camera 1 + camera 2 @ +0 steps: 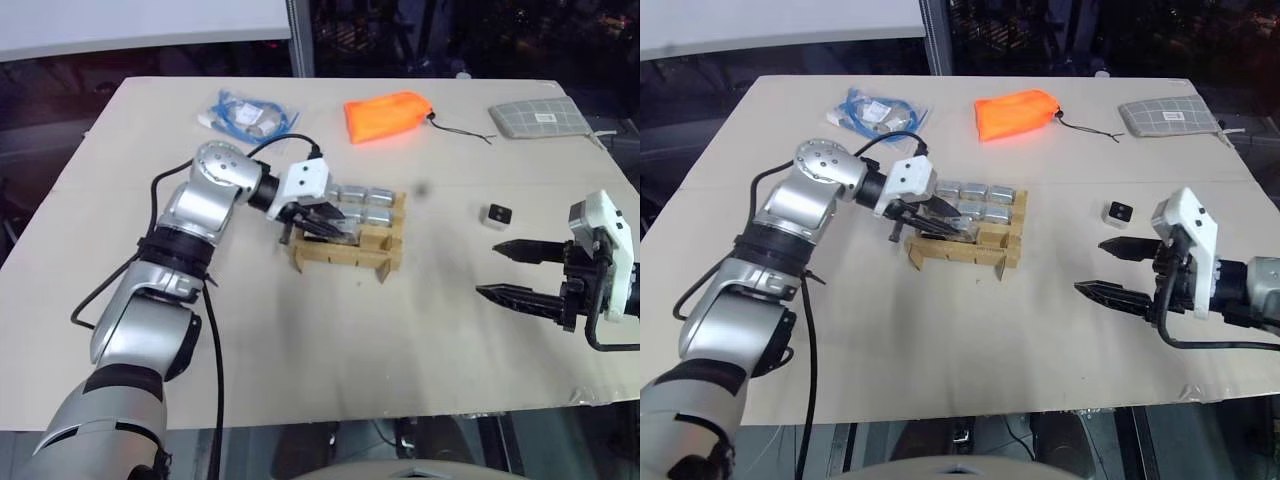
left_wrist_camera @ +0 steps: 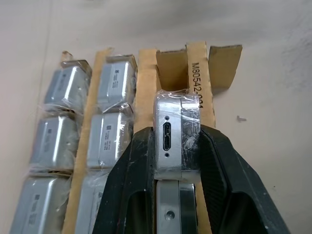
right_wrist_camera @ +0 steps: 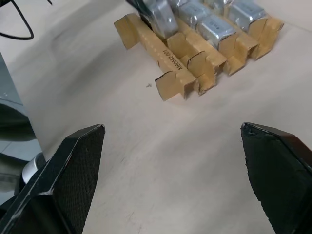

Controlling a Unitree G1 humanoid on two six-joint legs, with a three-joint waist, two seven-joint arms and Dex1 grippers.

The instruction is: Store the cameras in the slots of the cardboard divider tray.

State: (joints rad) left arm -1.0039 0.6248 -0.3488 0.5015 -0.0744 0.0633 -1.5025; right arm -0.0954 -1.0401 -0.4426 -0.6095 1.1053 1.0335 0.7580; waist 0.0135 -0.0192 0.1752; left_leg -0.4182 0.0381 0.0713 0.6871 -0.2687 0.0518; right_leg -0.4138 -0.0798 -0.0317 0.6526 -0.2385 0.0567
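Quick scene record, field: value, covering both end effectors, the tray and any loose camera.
left end effector: shut on camera, over the near row of the cardboard divider tray
right end effector: open, holding nothing, above the table
tray fill: two far rows hold wrapped cameras; the end slot of the near row is empty
loose camera: on the table, near the right end effector

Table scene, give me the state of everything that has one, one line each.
Left pincer: shut on a camera over the cardboard divider tray.
Right pincer: open, holding nothing.
Tray: two rows filled, one slot of the third empty.
Loose camera: lying on the table.
Orange pouch: closed.
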